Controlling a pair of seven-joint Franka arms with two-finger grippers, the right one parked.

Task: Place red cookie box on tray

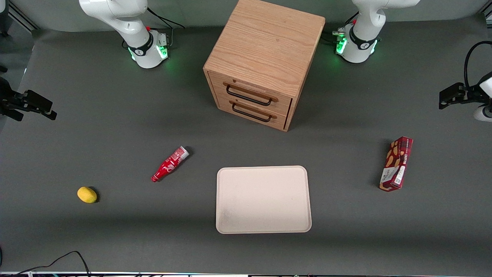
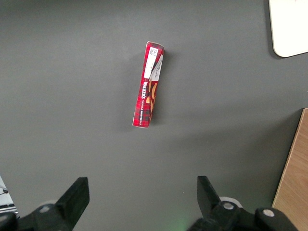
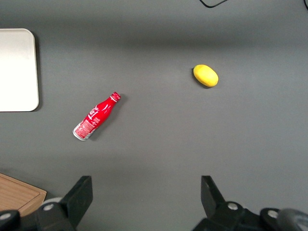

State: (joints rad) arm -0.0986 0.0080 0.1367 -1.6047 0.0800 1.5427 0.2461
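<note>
The red cookie box (image 1: 396, 163) lies flat on the grey table toward the working arm's end, with its white label end nearer the front camera. It also shows in the left wrist view (image 2: 148, 84). The cream-beige tray (image 1: 263, 200) lies near the table's middle, nearer the front camera than the cabinet, and nothing is on it; a corner shows in the left wrist view (image 2: 288, 26). My left gripper (image 1: 442, 100) hangs above the table, farther from the front camera than the box and apart from it. It is open and holds nothing (image 2: 141, 190).
A wooden two-drawer cabinet (image 1: 265, 57) stands at the table's middle, with both drawers shut. A small red bottle (image 1: 169, 164) lies beside the tray toward the parked arm's end. A yellow lemon (image 1: 87, 194) lies farther toward that end.
</note>
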